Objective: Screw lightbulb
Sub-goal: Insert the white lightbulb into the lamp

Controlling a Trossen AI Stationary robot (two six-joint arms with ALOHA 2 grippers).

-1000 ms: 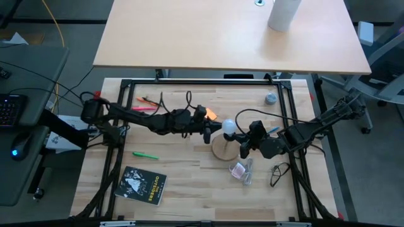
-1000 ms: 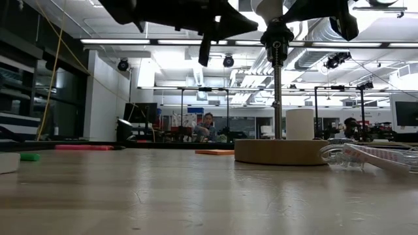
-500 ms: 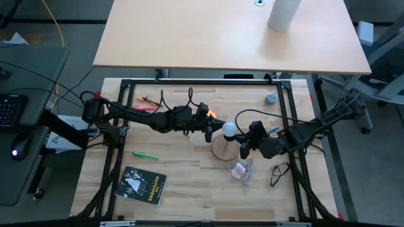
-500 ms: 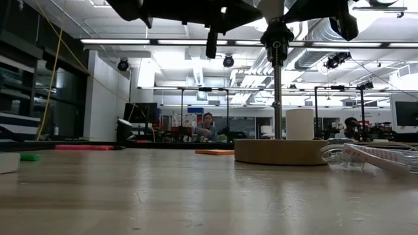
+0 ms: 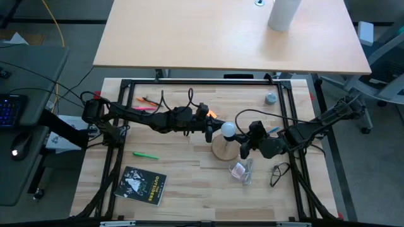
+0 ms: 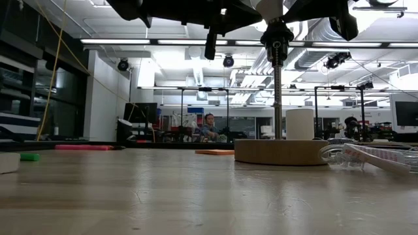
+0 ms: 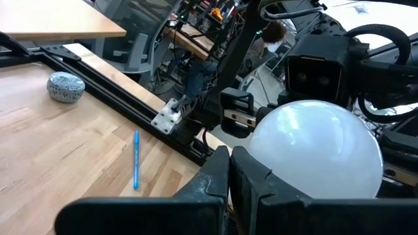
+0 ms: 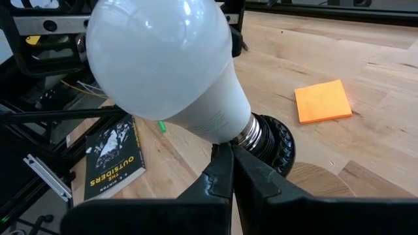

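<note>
The lightbulb (image 8: 163, 65), a white frosted globe, stands tilted with its silver threaded base (image 8: 251, 130) in the black socket (image 8: 275, 147). The socket sits on a thin stem (image 6: 277, 98) above the tan wooden disc (image 5: 222, 150). My left gripper (image 7: 228, 171) is shut, level, with its tips beside the globe (image 7: 317, 153) on the side toward the table's left. My right gripper (image 8: 228, 160) is shut, with its tips just under the bulb's neck, on the side toward the table's right. In the high view the bulb (image 5: 228, 130) shows between the two grippers. My left gripper has its shut fingertips (image 7: 222, 160) right against the globe's side (image 7: 261, 153); I cannot tell whether they touch it. My right gripper has its shut fingertips (image 8: 222, 153) right below the bulb's neck (image 8: 219, 124), next to the threaded base; I cannot tell whether they touch it.
An orange note (image 8: 323, 101) lies beyond the disc. A black book (image 5: 143, 185) and a green pen (image 5: 145, 154) lie near left. A see-through packet (image 5: 242, 170) lies by the disc, with a blue pen (image 7: 136, 160) and a grey stone (image 5: 271, 98) far right.
My left gripper has edged a little toward the bulb and has stayed shut. The bulb stays in the socket.
</note>
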